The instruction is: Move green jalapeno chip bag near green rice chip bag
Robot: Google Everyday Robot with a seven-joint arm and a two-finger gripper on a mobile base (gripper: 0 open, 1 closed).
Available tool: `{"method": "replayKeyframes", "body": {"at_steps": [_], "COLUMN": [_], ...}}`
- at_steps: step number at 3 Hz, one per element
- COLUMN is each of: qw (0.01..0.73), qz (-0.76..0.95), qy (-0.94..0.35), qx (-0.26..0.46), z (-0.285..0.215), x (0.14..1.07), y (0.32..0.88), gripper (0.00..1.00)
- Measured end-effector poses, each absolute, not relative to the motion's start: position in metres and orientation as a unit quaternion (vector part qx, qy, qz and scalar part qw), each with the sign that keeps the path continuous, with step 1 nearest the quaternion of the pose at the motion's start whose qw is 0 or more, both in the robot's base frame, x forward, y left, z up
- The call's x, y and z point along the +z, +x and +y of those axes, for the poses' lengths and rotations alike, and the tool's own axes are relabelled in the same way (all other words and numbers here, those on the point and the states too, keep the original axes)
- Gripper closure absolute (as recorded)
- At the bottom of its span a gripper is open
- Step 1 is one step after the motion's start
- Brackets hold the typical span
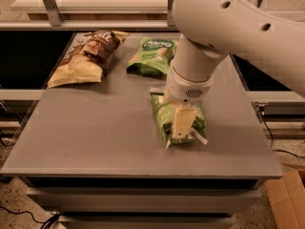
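The green jalapeno chip bag [164, 119] lies buckled on the grey table [95, 132], right of the middle, with white seams at its near and far ends. My gripper [181, 124] hangs from the big white arm and sits right on top of this bag, covering its middle. The green rice chip bag [152, 54] is lighter green with a dark oval logo. It lies at the back of the table, a short way behind the jalapeno bag, partly hidden by the arm.
A brown-and-cream chip bag [88, 56] lies at the back left of the table. A metal-framed shelf [95, 4] runs behind the table. A cardboard box [288, 199] stands on the floor at the lower right.
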State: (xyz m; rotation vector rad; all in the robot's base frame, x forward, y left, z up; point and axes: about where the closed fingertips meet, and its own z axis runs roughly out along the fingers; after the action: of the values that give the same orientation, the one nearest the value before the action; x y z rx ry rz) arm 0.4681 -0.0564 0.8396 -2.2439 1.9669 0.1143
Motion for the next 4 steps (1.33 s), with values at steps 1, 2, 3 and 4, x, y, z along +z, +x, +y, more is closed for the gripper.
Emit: {"method": "replayKeyframes", "body": {"at_steps": [1,2,3,4], "qw": [0.078,0.078,0.078,0.086], "qz": [0.657,0.657,0.657,0.652], "qy": [-0.749,-0.749,-0.748,-0.753], "qx": [0.038,0.038,0.038,0.019], "z": [-0.056,-0.056,-0.057,-0.057], "x": [0.843,0.847,0.848,0.857], "y": [0.468,0.468,0.469,0.486], "gripper": [0.87,1.0,1.0,1.0]}}
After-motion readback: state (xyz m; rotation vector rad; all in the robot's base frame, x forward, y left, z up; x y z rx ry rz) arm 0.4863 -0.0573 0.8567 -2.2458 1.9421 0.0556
